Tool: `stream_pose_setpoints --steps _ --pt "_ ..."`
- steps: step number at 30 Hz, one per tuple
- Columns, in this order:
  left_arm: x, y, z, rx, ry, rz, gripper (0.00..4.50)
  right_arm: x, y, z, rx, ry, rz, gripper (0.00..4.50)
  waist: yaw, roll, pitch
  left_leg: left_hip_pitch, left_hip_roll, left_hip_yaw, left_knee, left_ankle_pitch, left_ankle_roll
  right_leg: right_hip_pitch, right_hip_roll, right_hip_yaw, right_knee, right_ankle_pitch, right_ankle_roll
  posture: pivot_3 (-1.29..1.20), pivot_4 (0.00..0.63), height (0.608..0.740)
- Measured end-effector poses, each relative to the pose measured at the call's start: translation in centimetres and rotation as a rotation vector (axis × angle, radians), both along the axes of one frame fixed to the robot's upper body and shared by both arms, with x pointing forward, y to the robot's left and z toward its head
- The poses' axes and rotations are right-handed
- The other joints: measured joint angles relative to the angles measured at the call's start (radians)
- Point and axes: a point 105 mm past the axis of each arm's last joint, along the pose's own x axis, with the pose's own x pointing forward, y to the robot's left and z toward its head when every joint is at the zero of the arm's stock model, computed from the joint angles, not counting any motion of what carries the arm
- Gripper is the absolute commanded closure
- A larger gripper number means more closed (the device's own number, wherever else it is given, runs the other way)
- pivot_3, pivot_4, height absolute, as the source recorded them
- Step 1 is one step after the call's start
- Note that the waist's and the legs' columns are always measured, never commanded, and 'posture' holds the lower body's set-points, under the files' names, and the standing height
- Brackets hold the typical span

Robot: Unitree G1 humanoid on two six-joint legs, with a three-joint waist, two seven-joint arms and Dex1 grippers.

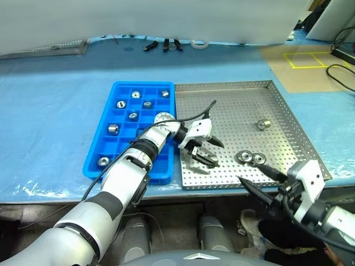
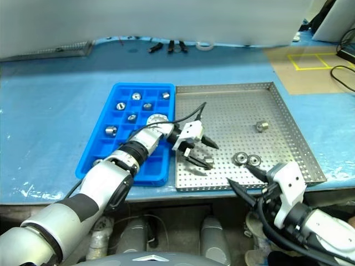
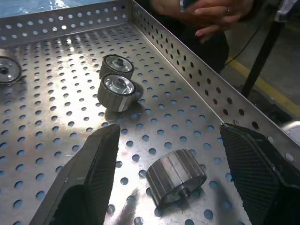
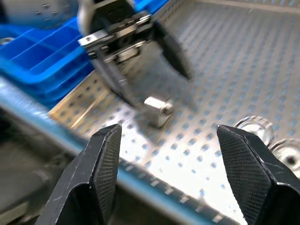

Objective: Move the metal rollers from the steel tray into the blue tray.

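Currently at pick stage: left end effector over the steel tray, close to the tray's near left corner, fingers spread wide with nothing gripped. One of the metal rollers lying on its side on the perforated floor between the two fingers, touching neither as far as can be judged from the left wrist view. Two more rollers side by side toward the tray's near right, touching or almost so; a fourth roller alone nearer the right rim. Blue tray directly against the steel tray's left rim, already carrying several rollers in separate compartments, many compartments free along its near edge.

Right end effector hanging at the tray's near rim, toward the right corner, also gaping and empty. A person's hand visible beyond the tray's rim in the left wrist view.

Advice for the grasp, as judgement only: lower until the pads bracket the roller's curved body, centre it between them, then close squarely. Round part on a holed floor likely to roll or skid if one pad lands first. Lift clear of the low rim before swinging across to an unoccupied compartment. Worth keeping the right arm back to avoid a clash.
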Motion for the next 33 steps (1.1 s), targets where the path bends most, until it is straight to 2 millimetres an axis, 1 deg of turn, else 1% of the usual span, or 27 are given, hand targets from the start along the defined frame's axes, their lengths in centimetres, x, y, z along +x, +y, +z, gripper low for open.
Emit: stream_pose_setpoints --steps 2,6,9,10,13,19,22,25,26,33 --pt "-0.2 0.0 -0.5 0.024 -0.01 -0.017 0.94 -0.8 0.5 -0.3 0.013 0.028 0.019 1.11 -0.01 0.0 0.0 0.0 0.0 0.0 0.0 0.0 0.0 0.0 0.0 0.0 -0.001 -0.004 0.006 -0.6 0.15 0.74" --pt "-0.2 0.5 -1.4 0.074 -0.021 -0.021 0.94 -1.7 0.8 -1.3 0.013 0.076 0.013 1.11 -0.023 0.0 0.0 -0.001 -0.001 0.0 0.0 0.0 0.0 -0.002 -0.001 0.0 -0.001 -0.004 0.007 -0.61 0.15 0.74" --pt "-0.1 0.7 -1.9 0.102 -0.028 -0.007 0.94 -1.8 0.6 -1.6 -0.009 0.057 -0.008 1.11 -0.029 0.0 0.0 -0.004 -0.002 0.0 0.0 -0.001 0.001 -0.003 -0.003 -0.001 -0.001 -0.004 0.006 -0.62 0.15 0.74" --pt "-0.1 0.6 -2.0 0.105 -0.039 -0.005 0.94 -1.8 0.3 -1.8 -0.021 0.056 -0.017 1.11 -0.032 0.0 0.0 -0.004 -0.004 0.0 0.0 -0.001 0.002 -0.003 -0.005 -0.002 -0.001 -0.002 0.004 -0.62 0.15 0.74" --pt "0.2 0.4 -2.4 0.127 -0.067 0.023 0.94 -1.7 -0.7 -2.6 -0.051 0.049 -0.055 1.11 -0.038 -0.001 0.0 -0.004 -0.005 0.001 0.0 -0.003 0.004 -0.003 -0.007 -0.002 -0.002 -0.003 0.004 -0.62 0.15 0.74" --pt "0.5 0.2 -3.1 0.151 -0.102 0.061 0.94 -1.8 -0.9 -3.0 -0.062 0.031 -0.062 1.11 -0.052 0.0 0.0 -0.004 -0.005 0.0 0.0 -0.003 0.003 -0.003 -0.007 -0.002 -0.002 -0.003 0.006 -0.62 0.15 0.74" --pt "0.4 0.3 -3.3 0.151 -0.103 0.059 1.52 -2.0 -0.9 -3.1 -0.07 0.027 -0.056 1.11 -0.062 -0.001 0.0 -0.004 -0.005 0.0 0.0 -0.003 0.003 -0.002 -0.007 -0.002 -0.002 -0.003 0.006 -0.62 0.15 0.74" --pt "0.2 0.3 -3.5 0.154 -0.108 0.052 2.46 -1.9 -0.9 -3.2 -0.079 0.024 -0.054 1.11 -0.064 -0.001 0.0 -0.002 -0.005 0.0 0.0 -0.003 0.003 0.0 -0.007 -0.002 -0.002 -0.004 0.007 -0.61 0.15 0.74" --pt "0.3 0.3 -3.6 0.154 -0.113 0.057 2.63 -1.8 -0.9 -3.1 -0.082 0.018 -0.052 1.11 -0.065 -0.001 0.0 -0.002 -0.005 0.0 0.001 -0.003 0.003 0.001 -0.007 -0.002 -0.002 -0.004 0.007 -0.61 0.15 0.74" --pt "0.5 0.5 -3.6 0.152 -0.121 0.073 2.63 -0.6 -0.1 -2.9 -0.076 -0.007 -0.032 1.11 -0.066 -0.002 -0.001 -0.001 -0.005 0.0 0.003 -0.003 0.004 0.002 -0.007 -0.002 -0.002 -0.003 0.006 -0.58 0.15 0.74"
